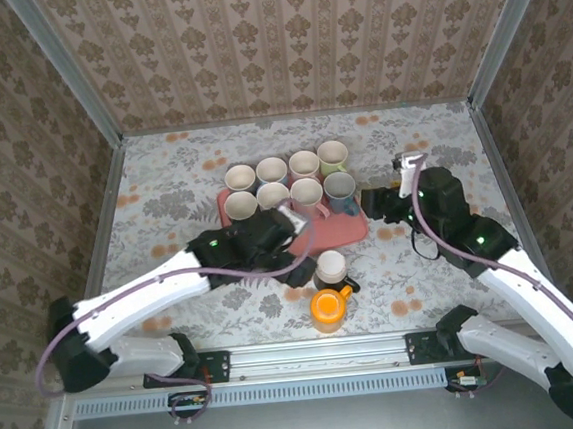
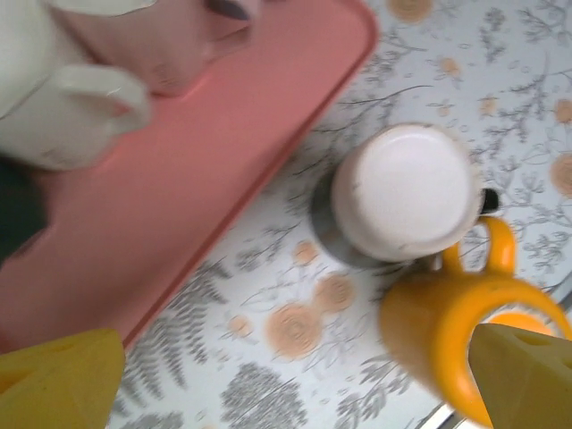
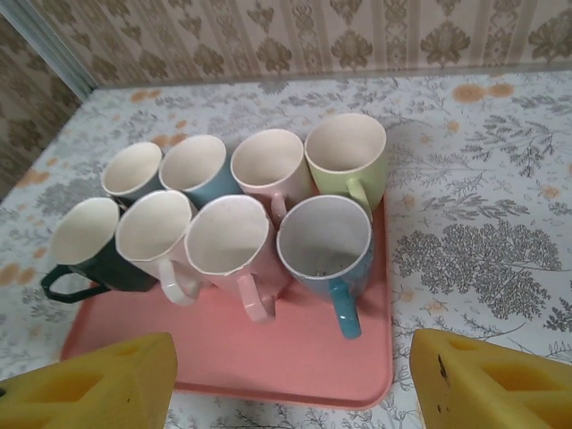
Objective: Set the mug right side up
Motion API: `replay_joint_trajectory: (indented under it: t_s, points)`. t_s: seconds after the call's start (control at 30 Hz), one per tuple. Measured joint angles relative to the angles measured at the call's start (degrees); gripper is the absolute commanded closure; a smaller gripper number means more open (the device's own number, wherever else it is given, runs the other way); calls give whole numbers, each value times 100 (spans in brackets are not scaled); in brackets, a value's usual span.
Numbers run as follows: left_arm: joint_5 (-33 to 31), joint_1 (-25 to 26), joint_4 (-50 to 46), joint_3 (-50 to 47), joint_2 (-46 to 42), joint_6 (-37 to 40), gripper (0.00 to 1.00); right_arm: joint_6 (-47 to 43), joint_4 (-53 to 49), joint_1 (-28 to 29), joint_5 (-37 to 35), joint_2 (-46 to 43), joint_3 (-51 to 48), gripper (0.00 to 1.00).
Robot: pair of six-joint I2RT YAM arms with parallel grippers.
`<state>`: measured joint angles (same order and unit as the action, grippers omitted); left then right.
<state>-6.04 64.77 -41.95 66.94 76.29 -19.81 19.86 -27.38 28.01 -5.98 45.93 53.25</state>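
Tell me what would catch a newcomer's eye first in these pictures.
Eight mugs stand open side up in two rows on a pink tray near the middle of the floral table. Just off the tray's near edge, an upside-down mug rests on the table with its pale base facing up. An orange mug sits close beside it.

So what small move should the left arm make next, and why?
Probably ease the open left gripper forward toward the upside-down mug, so its fingers come around the body. The mug stands base up beside the orange mug, ahead of the fingers, not yet between them.
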Motion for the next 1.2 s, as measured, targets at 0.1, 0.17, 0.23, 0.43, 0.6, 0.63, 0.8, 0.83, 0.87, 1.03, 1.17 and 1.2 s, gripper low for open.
replay_joint_trajectory:
  t_s: [0.1,0.17,0.23,0.43,0.6,0.63,0.8,0.83,0.87,1.03,1.17,1.2]
  points:
    - [197,85,109,501,723,37,0,33,-166,0,0,-487,-118,22]
    - [326,90,140,804,1154,42,0,33,-317,0,0,-769,-138,22]
    - [435,87,153,1084,1556,39,0,33,-428,0,0,-1008,-138,21]
    - [568,87,63,1711,2542,39,0,4,-699,0,0,-1523,-260,19]
    - [586,85,-63,1867,2973,35,1,-13,-826,0,0,-1792,-431,18]
    - [590,83,-96,1867,3008,31,2,-13,-850,0,0,-1832,-470,18]
    - [704,74,-136,1836,3038,-52,8,-11,-872,0,42,-1899,-638,18]
    - [743,68,-109,1794,3036,-74,8,-11,-872,0,44,-1899,-654,18]
    - [785,48,-81,1735,3032,-98,8,-11,-870,0,46,-1899,-669,18]
    - [931,7,-68,1491,3021,-142,3,-11,-868,0,92,-1899,-719,18]
    - [1001,0,-48,1467,3021,-186,6,-7,-861,0,175,-1899,-758,18]
    - [1016,2,-31,1467,3021,-201,10,-7,-859,0,177,-1899,-767,18]
